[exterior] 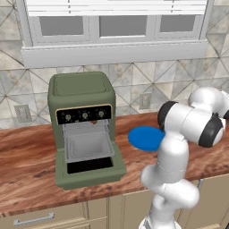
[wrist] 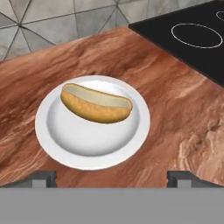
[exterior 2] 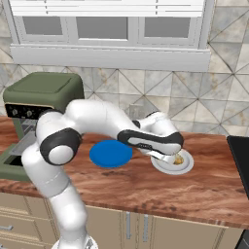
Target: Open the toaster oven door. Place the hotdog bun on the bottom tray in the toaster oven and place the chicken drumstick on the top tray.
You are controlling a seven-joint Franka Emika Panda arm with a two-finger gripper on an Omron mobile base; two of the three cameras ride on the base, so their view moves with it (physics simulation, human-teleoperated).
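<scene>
Hovering gripper (wrist: 112, 178): jaws spread wide and empty above the white plate (wrist: 57, 144), fingertips (wrist: 41, 178) apart at either side.
Hotdog bun (wrist: 96, 104): lying on the plate, split side up, untouched.
Plate: on the wooden counter (wrist: 175, 118), near the black cooktop (wrist: 188, 37).
Toaster oven (exterior: 82, 120): olive-green, at the counter's left end, well apart from the bun.
Toaster oven door (exterior: 91, 172): dropped open, flat on the counter, a grey tray (exterior: 88, 146) showing inside.
Blue plate (exterior: 145, 137): between oven and white plate.
</scene>
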